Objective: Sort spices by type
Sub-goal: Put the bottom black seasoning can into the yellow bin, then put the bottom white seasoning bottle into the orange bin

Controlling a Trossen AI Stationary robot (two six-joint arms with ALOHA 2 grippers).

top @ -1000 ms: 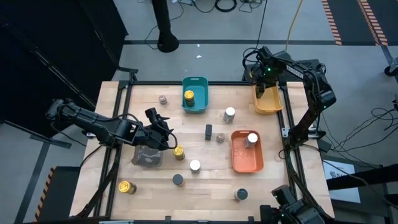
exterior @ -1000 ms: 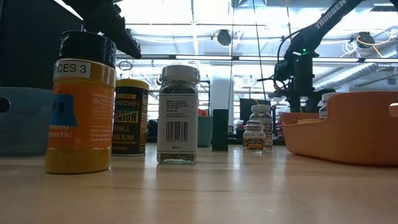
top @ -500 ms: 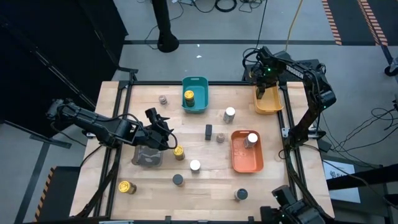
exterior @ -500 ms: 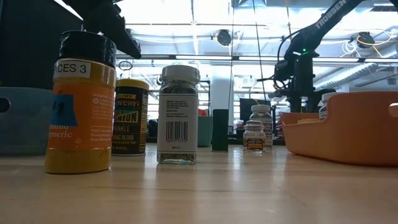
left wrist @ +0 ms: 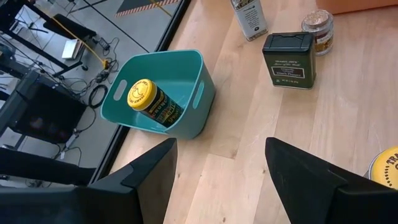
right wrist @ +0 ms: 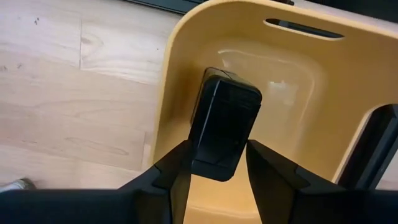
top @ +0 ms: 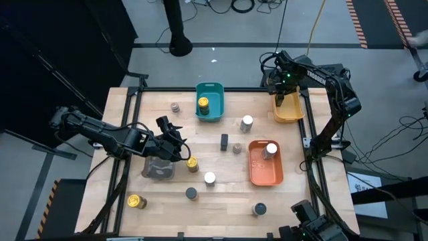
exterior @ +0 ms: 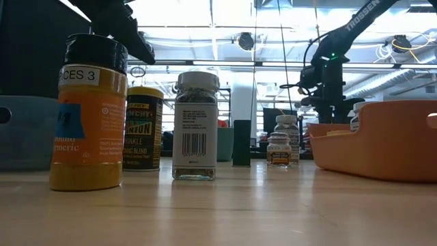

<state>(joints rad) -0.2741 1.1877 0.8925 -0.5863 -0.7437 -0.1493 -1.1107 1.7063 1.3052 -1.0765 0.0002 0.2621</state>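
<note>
Pale wooden bench [top: 221,187] carries four plastic trays and scattered spice jars. At its far right corner, the right end effector [top: 281,95] hangs over the yellow tray [top: 289,112], its fingers pressed on a slim black tin [right wrist: 224,127] held just above the tray's floor. The left end effector [top: 175,144] hovers near the bench's left side with its fingers spread wide and nothing between them, above the grey tray [top: 158,169] and just beside a yellow-topped jar [top: 192,164]. Another yellow-topped jar [left wrist: 151,102] stands in the teal tray [top: 209,102], and a white-topped jar [top: 271,150] in the orange tray [top: 265,172]. A second black tin [top: 224,141] stands mid-bench.
</note>
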